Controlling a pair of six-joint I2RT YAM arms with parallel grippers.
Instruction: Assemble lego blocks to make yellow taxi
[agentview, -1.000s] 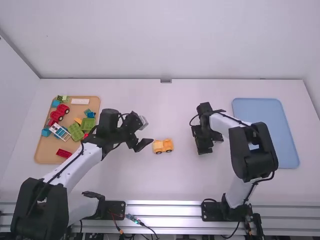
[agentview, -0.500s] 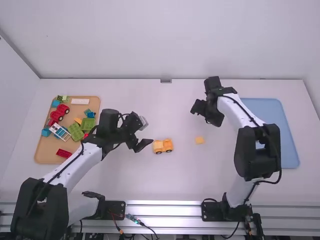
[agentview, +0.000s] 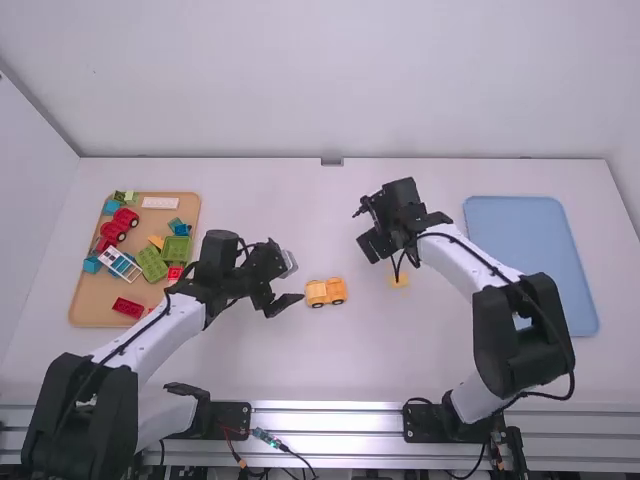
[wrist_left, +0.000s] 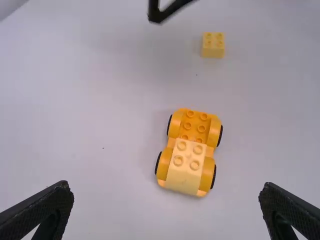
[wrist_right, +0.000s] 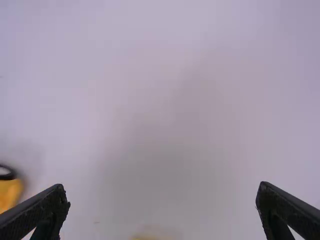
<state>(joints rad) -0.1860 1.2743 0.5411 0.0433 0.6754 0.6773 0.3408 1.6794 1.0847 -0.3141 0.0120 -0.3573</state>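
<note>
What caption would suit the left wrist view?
Open left gripper near a yellow car topped with one block; a loose block lies beyond.

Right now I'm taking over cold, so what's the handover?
Left gripper: open, empty, beside the car.
Right gripper: open, empty, above the table near the loose block.
Car: on the table between left gripper and loose block.
Done: pale block on one end of the car.
Left: likely add the loose block, still unattached.
</note>
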